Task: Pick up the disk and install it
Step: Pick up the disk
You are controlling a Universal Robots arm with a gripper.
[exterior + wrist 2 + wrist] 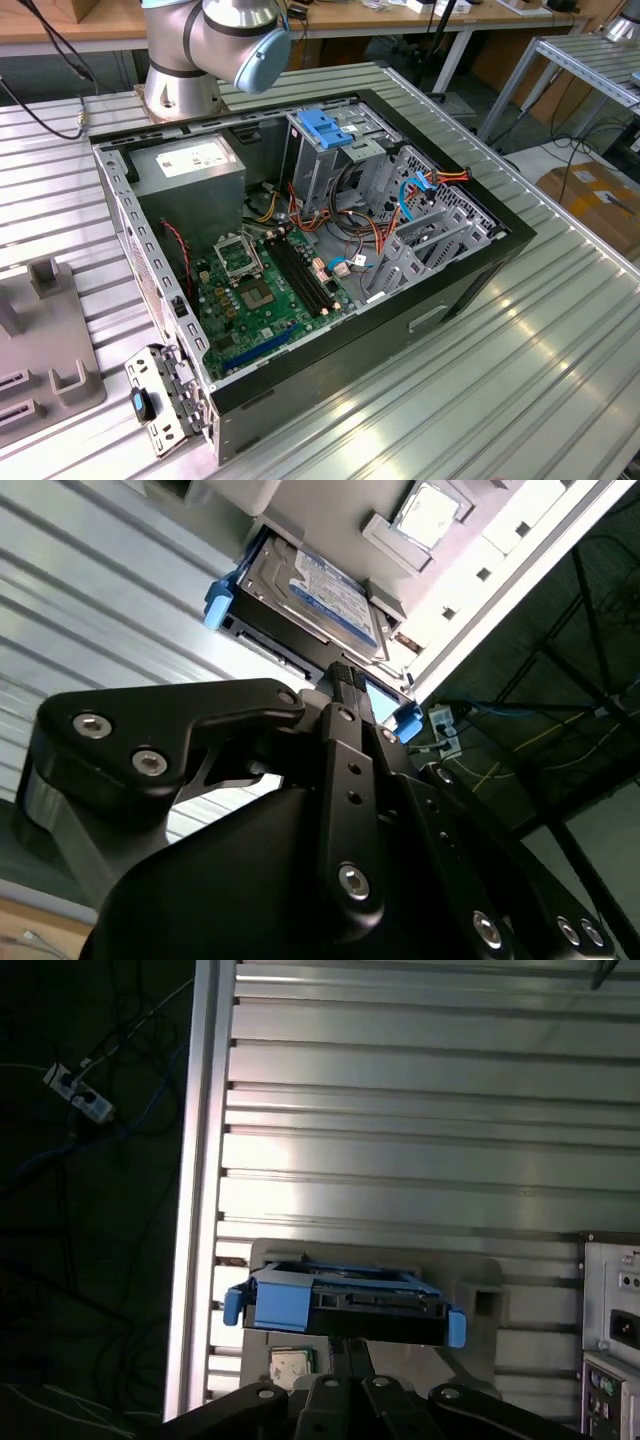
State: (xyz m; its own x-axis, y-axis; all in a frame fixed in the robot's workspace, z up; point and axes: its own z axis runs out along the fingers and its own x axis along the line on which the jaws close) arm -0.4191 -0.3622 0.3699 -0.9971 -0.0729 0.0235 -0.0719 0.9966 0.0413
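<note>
The disk [305, 590] is a flat silver drive with a white-and-blue label and blue side rails. It stands on edge in a grey holder [330, 510] on the ribbed metal table. In the first wrist view I see the disk [345, 1305] edge-on, its blue rails sticking out at both ends. My black gripper [345, 677] points at the middle of the disk's near edge. Its fingers are shut together with nothing between them. In the first wrist view the gripper [352, 1344] ends right at that edge. I cannot tell whether the tips touch it.
The open computer case [470, 290] lies on the table, with a drive cage topped by a light-blue latch piece [325, 128], a grey power-supply box [190, 165] and a green board [260, 290]. The table's edge [200, 1210] runs close beside the holder. A small chip [290, 1365] rests on the holder.
</note>
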